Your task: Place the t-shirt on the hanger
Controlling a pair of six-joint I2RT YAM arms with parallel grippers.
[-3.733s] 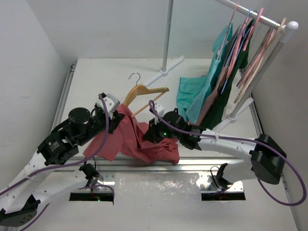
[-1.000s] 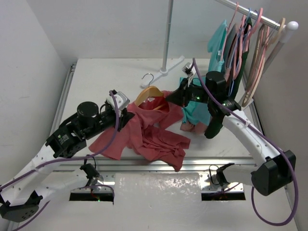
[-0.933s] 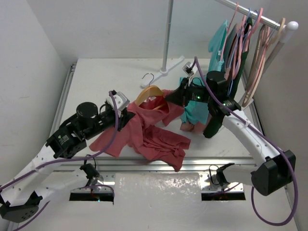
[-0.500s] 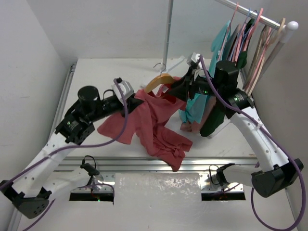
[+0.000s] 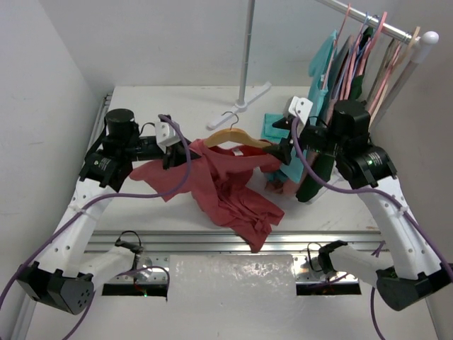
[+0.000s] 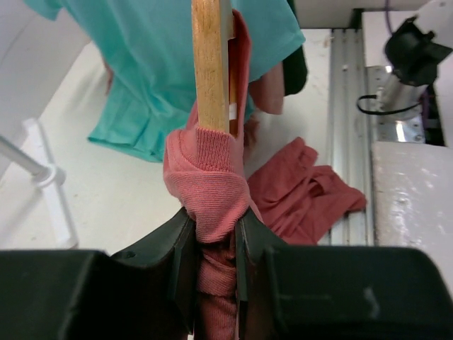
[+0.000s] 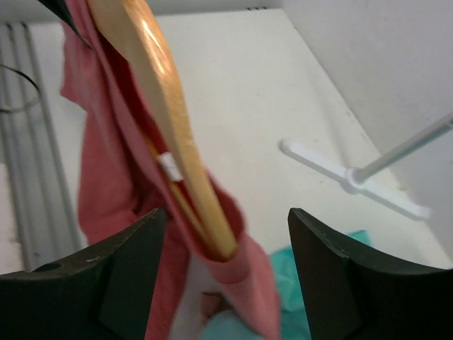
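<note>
The left tool clenched the t-shirt bunched over 1 end of the hanger, holding both aloft over the middle of the bench, while the right tool, jaws spread, straddled the other end.

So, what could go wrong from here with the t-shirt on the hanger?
1. The right end effector stands open around one end of the hanger, so only the left end effector holds it, through bunched fabric. The hanger may tilt or slip.
2. Much of the t-shirt hangs crumpled below the hanger. Its weight may drag the shoulder off.
</note>
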